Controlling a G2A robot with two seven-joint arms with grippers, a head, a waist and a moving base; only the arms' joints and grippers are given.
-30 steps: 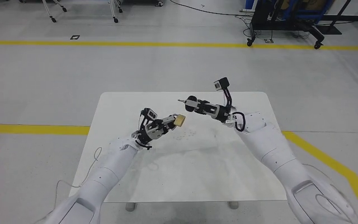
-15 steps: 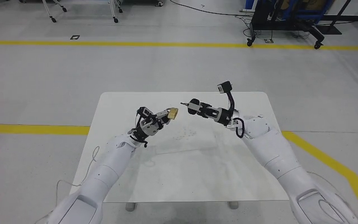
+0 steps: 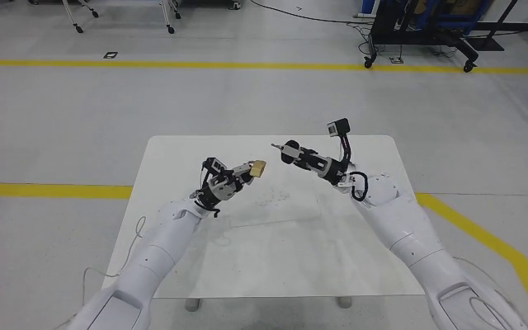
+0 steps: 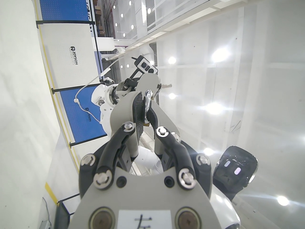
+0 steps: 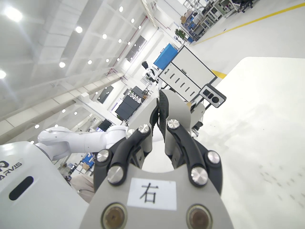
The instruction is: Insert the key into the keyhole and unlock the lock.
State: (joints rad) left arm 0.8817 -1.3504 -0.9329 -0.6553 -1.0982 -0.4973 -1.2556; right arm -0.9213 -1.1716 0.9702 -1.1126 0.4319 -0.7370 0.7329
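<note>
The left pincer (image 3: 247,171) is clamped on the lock (image 3: 258,167), a small brass padlock held in the air above the middle of the desk (image 3: 330,247). The lock's body sticks out past the fingertips toward the other arm. From the left wrist, the same pincer (image 4: 145,107) has its two dark pads pressed onto the lock's silver shackle (image 4: 147,95) (the brass body is mostly hidden behind the fingers there).

The right pincer (image 3: 287,150) is closed on the key (image 3: 275,146), gripping its head so the thin metal blade juts out toward the lock. Key and lock are near each other but apart, with a clear gap between the blade's tip and the brass body. The key sits a little farther from the robot than the lock.

In the left wrist view the key (image 4: 166,86) shows as a short metal stub poking from the far pincer. From the right wrist, the right pincer (image 5: 160,110) has its pads drawn tight together, and what lies between them cannot be made out
</note>
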